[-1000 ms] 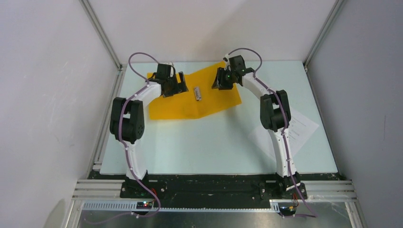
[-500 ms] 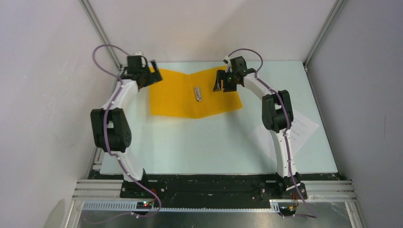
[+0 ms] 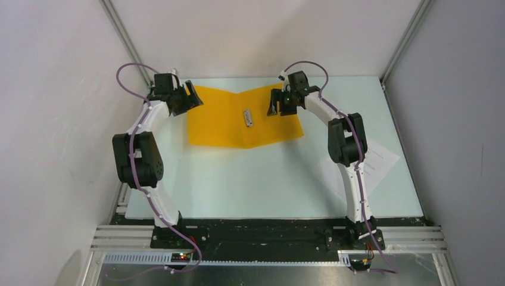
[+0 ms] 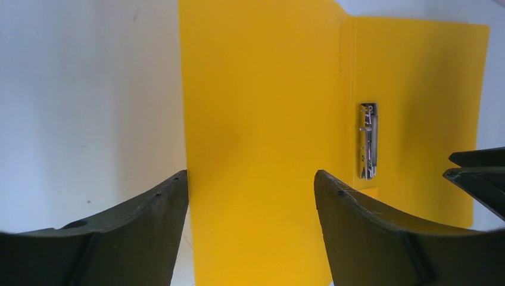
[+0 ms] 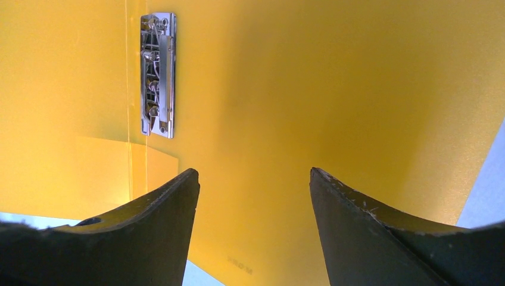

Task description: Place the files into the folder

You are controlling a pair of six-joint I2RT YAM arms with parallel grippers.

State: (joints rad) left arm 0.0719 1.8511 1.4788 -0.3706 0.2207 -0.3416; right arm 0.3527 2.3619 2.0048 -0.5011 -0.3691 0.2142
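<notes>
Top external view: the pale surface (image 3: 238, 185) carries the folder (image 3: 220, 122) lying open at 12 o'clock. Files (image 3: 381, 158) lie at 3 o'clock. Left end effector (image 3: 189, 98) and right end effector (image 3: 275, 102) both gape, holding nothing. A metal clip (image 3: 248, 117) sits beside the fold.

Your table (image 3: 256, 185) is a pale, flat surface. Along its far edge, slightly left of centre, you have the orange-yellow folder (image 3: 220, 122) lying open and flat, inside up, with a metal clip (image 3: 248, 117) fixed beside its fold. Near the right edge, well apart from the folder, lie the files (image 3: 381, 156): white printed sheets resting flat, partly hidden from above.
</notes>
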